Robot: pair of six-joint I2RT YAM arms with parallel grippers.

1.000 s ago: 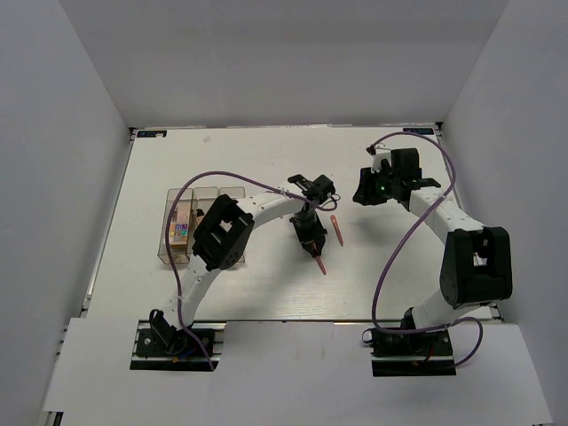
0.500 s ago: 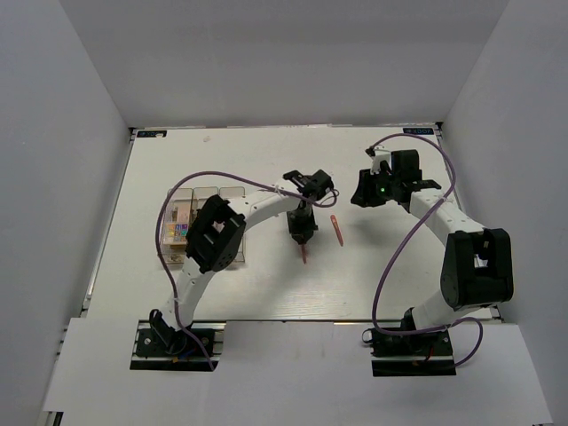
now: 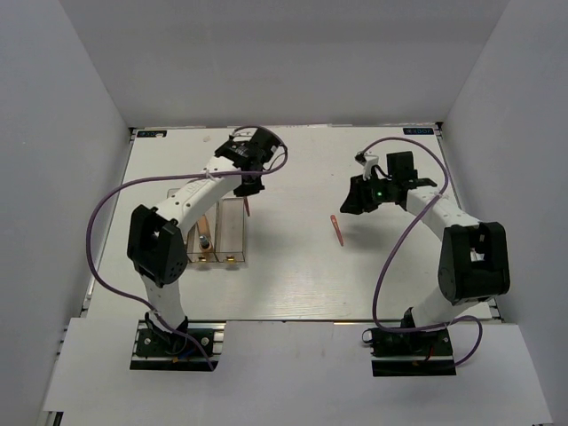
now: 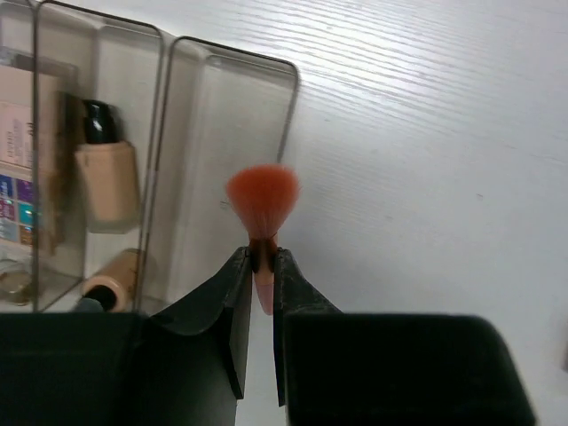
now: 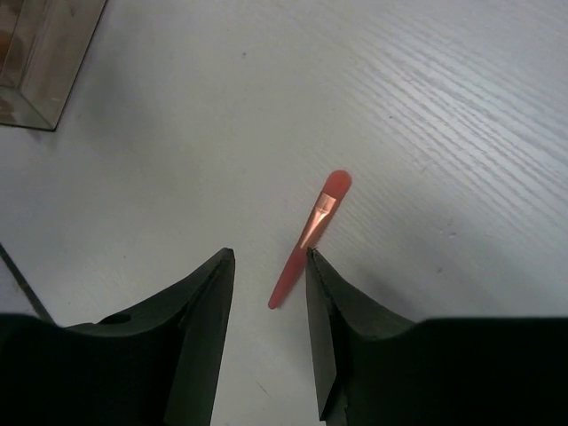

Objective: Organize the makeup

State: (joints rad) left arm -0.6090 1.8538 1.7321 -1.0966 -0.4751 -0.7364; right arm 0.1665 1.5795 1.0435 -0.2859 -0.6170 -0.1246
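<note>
Your left hand (image 4: 259, 258) pinches one brush (image 4: 263, 197) beside the empty right slot of the box (image 4: 289, 114), likely for dropping in; your right hand (image 5: 268, 259) hangs open over the other brush (image 5: 316, 225).

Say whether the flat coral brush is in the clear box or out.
Out: the flat coral brush lies on the table, ahead of the right claw.

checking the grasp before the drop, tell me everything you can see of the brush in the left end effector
A small makeup brush: fluffy rounded coral-orange bristles, a short dark ferrule, and a smooth pink handle that looks plastic. The left end effector is shut on the handle just under the ferrule, hiding most of it. The bristles point up toward the wrist camera, over the edge of the clear box's end compartment. Nothing else touches it.
</note>
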